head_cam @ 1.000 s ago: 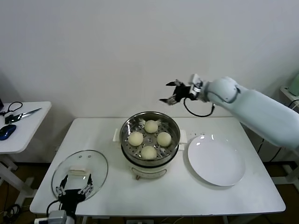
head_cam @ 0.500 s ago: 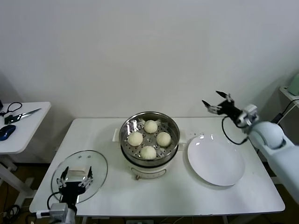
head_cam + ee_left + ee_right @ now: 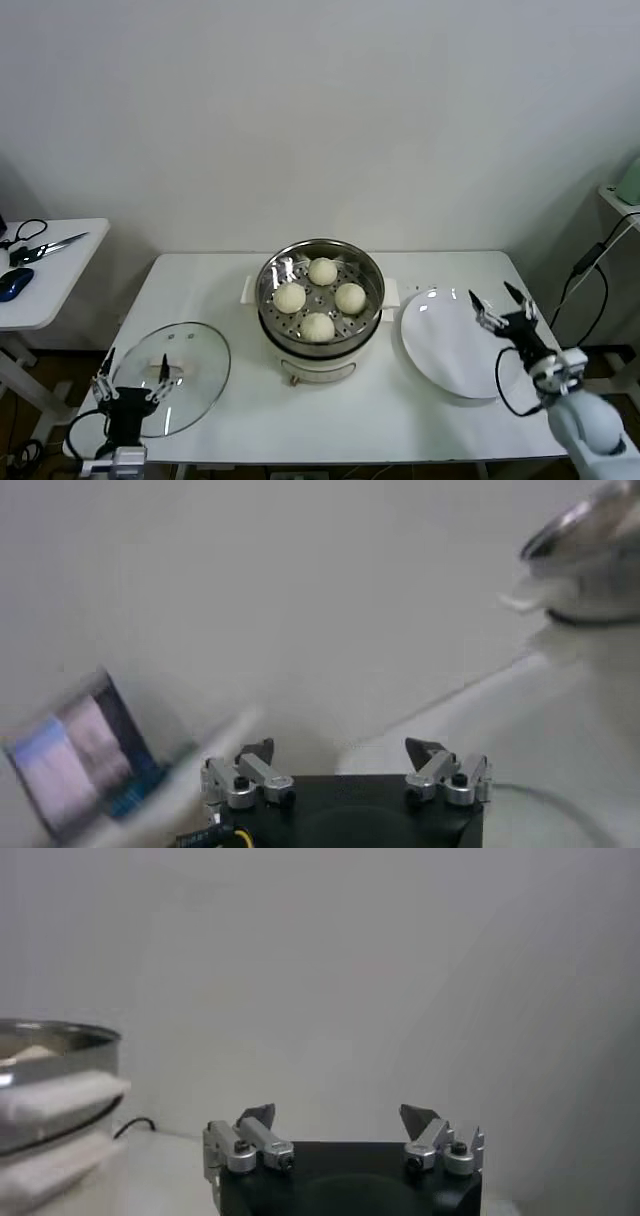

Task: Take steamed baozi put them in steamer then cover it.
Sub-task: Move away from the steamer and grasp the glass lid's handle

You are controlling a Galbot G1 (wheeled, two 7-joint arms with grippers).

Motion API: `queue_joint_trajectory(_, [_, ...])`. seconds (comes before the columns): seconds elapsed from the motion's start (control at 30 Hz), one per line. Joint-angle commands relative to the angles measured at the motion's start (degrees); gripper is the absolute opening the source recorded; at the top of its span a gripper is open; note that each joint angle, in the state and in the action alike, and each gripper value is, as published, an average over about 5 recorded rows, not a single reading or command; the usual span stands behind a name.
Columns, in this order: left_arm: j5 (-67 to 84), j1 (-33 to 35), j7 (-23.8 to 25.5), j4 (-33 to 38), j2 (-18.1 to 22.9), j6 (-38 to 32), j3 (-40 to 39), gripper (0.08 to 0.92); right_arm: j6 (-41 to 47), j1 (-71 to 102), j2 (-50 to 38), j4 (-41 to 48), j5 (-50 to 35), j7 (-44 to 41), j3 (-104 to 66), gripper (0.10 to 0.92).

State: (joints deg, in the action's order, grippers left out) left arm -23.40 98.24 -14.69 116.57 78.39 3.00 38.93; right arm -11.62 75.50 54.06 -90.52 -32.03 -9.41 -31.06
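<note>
Side table: at my far left I see a small white table [image 3: 55, 285] with scissors [image 3: 50, 243] and a dark blue object [image 3: 15, 281] on it.
Left claw: my left claw [image 3: 132, 375] sits low at the near-left corner of the tabletop [image 3: 330, 415], fingers spread wide and holding nothing; in the head view it lies over the near edge of the lid. The left wrist view [image 3: 345, 760] shows the same released fingers.
Glass lid: I see the round glass lid [image 3: 180, 370] lying flat on the tabletop, left of the steamer and apart from it.
Steamer: the steamer [image 3: 320, 300] stands mid-tabletop, uncovered, its steel pot on a cream base.
Steamed baozi: all four steamed baozi [image 3: 319, 297] rest on the perforated tray inside the steamer, in a diamond, close together.
Plate: a white plate [image 3: 450, 345] lies just right of the steamer.
Right claw: my right claw [image 3: 503, 305] hovers above the plate's right edge, fingers parted and holding nothing; the right wrist view [image 3: 340, 1123] confirms it is released, with the steamer's rim [image 3: 55, 1043] off to one side.
</note>
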Motion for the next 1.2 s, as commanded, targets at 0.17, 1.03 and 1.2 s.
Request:
queue_joint_trajectory(0.17, [-47.73,-1.93,-19.68,-19.38,-5.83,-8.86,0.28,0.823,-10.46,12.26,12.26,0.54,7.16,2.0,-4.07,0.823])
queue_joint_trajectory(1.03, [-49.11,-11.35,-17.93,-33.44,-8.53,-8.81,-1.97,0.823,-11.38,13.57,12.64,2.4,5.23,2.99,-5.5,0.823])
queue_joint_trajectory(1.2, [-49.39,-14.43,-17.27,-35.31,-9.06,-8.58,-2.44,0.823,-11.38,13.63,12.64,2.35,5.23,2.99,-5.5,0.823])
